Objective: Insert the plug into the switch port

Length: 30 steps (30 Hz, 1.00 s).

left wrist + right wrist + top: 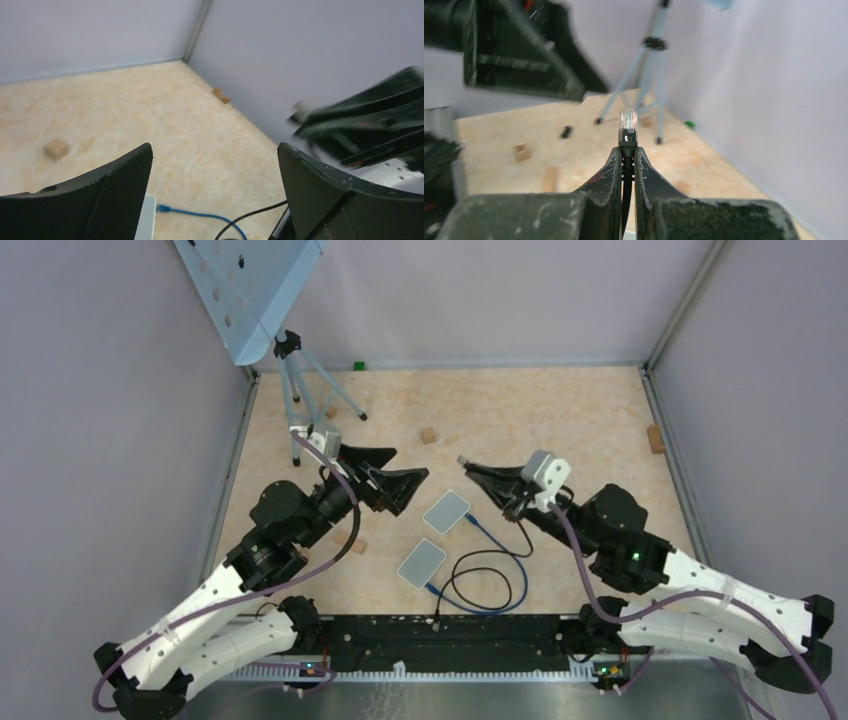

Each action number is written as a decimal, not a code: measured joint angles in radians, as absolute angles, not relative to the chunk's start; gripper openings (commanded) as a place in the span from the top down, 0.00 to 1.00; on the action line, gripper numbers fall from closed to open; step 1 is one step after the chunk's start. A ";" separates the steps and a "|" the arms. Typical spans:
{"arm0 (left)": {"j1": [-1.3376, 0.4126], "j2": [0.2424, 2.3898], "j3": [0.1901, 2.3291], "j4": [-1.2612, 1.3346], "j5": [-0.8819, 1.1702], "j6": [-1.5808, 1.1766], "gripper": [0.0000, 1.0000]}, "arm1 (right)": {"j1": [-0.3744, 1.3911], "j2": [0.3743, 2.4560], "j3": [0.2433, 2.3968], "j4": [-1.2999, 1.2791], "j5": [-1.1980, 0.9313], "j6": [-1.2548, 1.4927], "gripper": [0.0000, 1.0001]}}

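Note:
Two flat grey switch boxes lie mid-table, one further back and one nearer, joined by a blue cable. My right gripper hovers above and right of them, shut on the black cable's clear-tipped plug, which sticks out past the fingertips. The black cable loops down to the table. My left gripper hangs open and empty to the left of the far switch. In the left wrist view its fingers stand wide apart over a switch edge and the blue cable.
A tripod with a perforated blue panel stands at the back left. Small wooden blocks lie at the back centre, by the right wall and under the left arm. Walls enclose three sides.

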<state>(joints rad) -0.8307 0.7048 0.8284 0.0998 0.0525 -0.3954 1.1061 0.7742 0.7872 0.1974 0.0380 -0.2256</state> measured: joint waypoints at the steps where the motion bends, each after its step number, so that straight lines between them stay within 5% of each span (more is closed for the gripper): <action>1: -0.829 0.705 0.829 0.068 0.004 -0.419 0.01 | 1.106 0.766 0.813 0.174 0.087 -0.256 1.00; 10: -0.820 0.702 0.815 -0.154 -0.200 -0.576 0.01 | 1.104 0.850 1.259 0.027 0.430 -0.678 1.00; 15: -0.819 0.701 0.791 -0.207 -0.235 -0.612 0.01 | 1.103 0.900 1.329 -0.022 0.537 -0.860 1.00; 20: -0.805 0.727 0.743 -0.222 -0.238 -0.635 0.01 | 1.103 0.914 1.077 -0.074 0.575 -0.814 1.00; 26: -0.772 0.857 0.622 -0.209 -0.183 -0.686 0.01 | 1.103 0.992 0.514 -0.038 0.450 -0.544 1.00; 30: -0.766 0.870 0.496 -0.210 -0.176 -0.716 0.01 | 1.102 1.020 0.402 -0.033 0.325 -0.382 1.00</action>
<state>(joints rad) -0.7658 0.8703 0.4961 -0.2100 -0.1764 -0.7158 1.1023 1.0203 0.4015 -0.0334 0.3252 -0.3820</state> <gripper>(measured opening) 0.987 0.036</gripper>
